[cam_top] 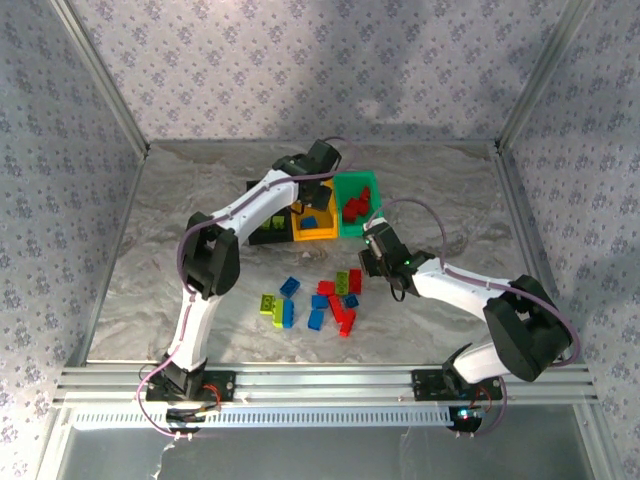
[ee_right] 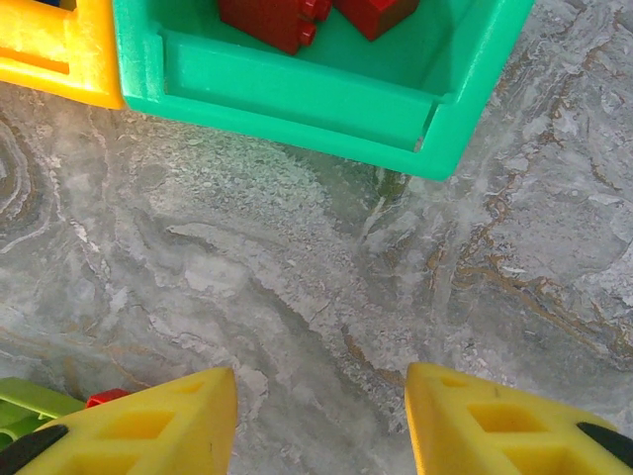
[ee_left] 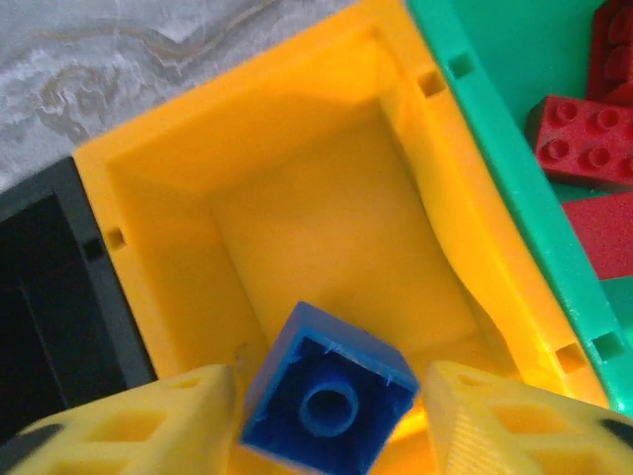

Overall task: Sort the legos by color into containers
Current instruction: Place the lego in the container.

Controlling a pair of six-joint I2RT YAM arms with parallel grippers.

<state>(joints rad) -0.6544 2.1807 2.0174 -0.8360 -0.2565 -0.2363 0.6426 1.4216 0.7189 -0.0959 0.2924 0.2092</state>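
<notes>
My left gripper (ee_left: 329,391) hangs over the orange-yellow bin (ee_left: 277,129), jaws open. A blue lego (ee_left: 307,346) sits loose between the fingers with a small gap on each side, hollow underside toward the camera. From above, this gripper (cam_top: 308,200) is over the orange-yellow bin (cam_top: 322,234). The green bin (cam_top: 357,185) holds red legos (cam_top: 355,208); the black bin (cam_top: 262,236) stands at the left. My right gripper (ee_right: 321,396) is open over bare table, just short of the green bin (ee_right: 297,99). Loose red, blue and lime legos (cam_top: 320,300) lie nearer the arms.
The three bins stand side by side at the table's middle back. A lime lego (ee_right: 25,401) and a red lego (ee_right: 109,398) lie by my right gripper's left finger. Patterned walls and a metal frame enclose the marbled table (cam_top: 150,250).
</notes>
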